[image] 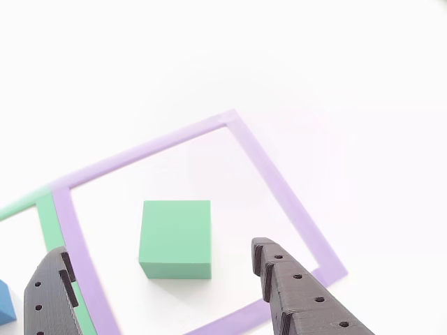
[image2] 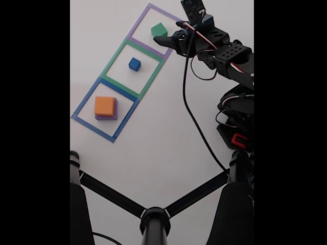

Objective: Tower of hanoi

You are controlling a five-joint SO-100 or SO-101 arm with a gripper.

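- In the other view we see the pincer (image: 164, 269) nearest us, its two black fingers (image: 307, 293) spread wide and holding nothing; they are ridged printed plastic with small round holes.
- The green block (image: 175, 239) sits on the desk (image: 349, 84) between the two fingers and a little beyond their tips, touching neither.
- This block is matte, with flat faces and sharp edges, and it stands inside the flat purple outline (image: 279, 188).
- A corner of the blue block (image: 5, 303) shows at the left edge of that view, past a strip of the green outline (image: 49, 223).
- In the fixed view the arm (image2: 230, 56) reaches in from the right, bent low over the white desk, with a black cable (image2: 191, 112) trailing from it.
- There the pincer (image2: 171, 41) hangs just right of the green block (image2: 159, 30), at the far end of the row.
- Nearest in that row, the orange block (image2: 104, 105) lies stacked on the purple block (image2: 115, 113) inside the blue outline (image2: 84, 104).
- The blue block (image2: 134, 64) stands alone in the middle green outline (image2: 116, 53).
- All three outlines are thin, flat square frames, joined edge to edge.
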